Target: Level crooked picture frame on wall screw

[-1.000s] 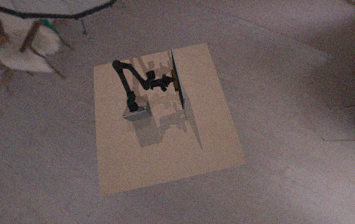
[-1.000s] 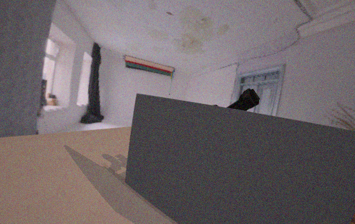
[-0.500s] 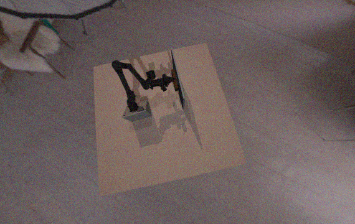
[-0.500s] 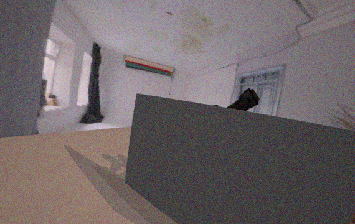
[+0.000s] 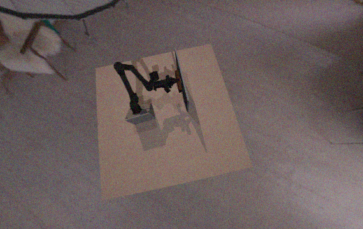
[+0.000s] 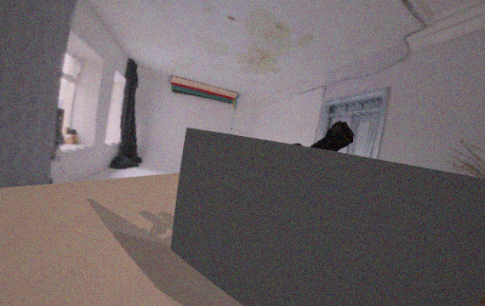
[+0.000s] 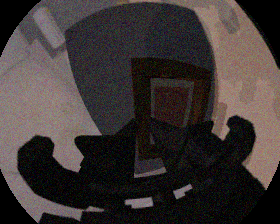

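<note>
The picture frame (image 5: 179, 87) (image 7: 141, 92), reddish brown with a pale inner border and a dark red picture, is against the front of the grey upright wall panel (image 6: 332, 229) (image 7: 103, 65). My gripper (image 5: 177, 81) (image 7: 141, 120) is at the frame, shut on its lower part as the wrist view shows it. In the wrist view the dark fingers cover that part. The screw and the notched strip are hidden. The wrist view is dark and curved, so I cannot tell if the frame is level. In the exterior view the panel hides frame and gripper.
The panel stands upright on the tan table top (image 5: 130, 178) (image 6: 25, 242). The arm's grey base block (image 5: 141, 118) stands on the frame's side of the panel. Part of the black arm (image 6: 336, 136) shows above the panel's top edge. Shadows of arm and panel fall across the table.
</note>
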Robot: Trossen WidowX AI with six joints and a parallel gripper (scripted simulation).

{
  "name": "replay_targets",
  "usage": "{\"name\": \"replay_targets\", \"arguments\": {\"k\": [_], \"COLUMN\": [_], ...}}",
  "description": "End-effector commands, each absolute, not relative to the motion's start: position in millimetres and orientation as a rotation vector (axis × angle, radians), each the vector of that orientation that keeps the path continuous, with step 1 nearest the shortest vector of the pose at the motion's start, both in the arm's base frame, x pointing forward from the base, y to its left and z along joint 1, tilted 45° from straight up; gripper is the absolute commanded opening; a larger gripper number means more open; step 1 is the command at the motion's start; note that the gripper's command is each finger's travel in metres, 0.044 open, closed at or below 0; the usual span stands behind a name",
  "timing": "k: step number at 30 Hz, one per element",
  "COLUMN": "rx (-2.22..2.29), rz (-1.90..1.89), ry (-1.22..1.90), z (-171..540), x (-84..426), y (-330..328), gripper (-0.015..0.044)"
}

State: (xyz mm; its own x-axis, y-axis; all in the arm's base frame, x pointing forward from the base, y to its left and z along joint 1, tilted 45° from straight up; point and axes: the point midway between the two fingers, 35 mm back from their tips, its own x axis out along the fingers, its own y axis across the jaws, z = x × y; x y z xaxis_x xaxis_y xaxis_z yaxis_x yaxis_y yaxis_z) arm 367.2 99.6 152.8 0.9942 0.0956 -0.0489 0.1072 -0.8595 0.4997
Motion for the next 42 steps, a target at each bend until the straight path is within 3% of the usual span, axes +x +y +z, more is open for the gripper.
{"name": "replay_targets", "arguments": {"k": [1, 42], "rx": [2.614, 2.612], "rz": [-0.024, -0.027], "ry": [0.128, 0.145], "z": [155.2, 150.2], "x": [368.2, 367.4], "y": [96.8, 102.3], "gripper": [0.0, 0.0]}}
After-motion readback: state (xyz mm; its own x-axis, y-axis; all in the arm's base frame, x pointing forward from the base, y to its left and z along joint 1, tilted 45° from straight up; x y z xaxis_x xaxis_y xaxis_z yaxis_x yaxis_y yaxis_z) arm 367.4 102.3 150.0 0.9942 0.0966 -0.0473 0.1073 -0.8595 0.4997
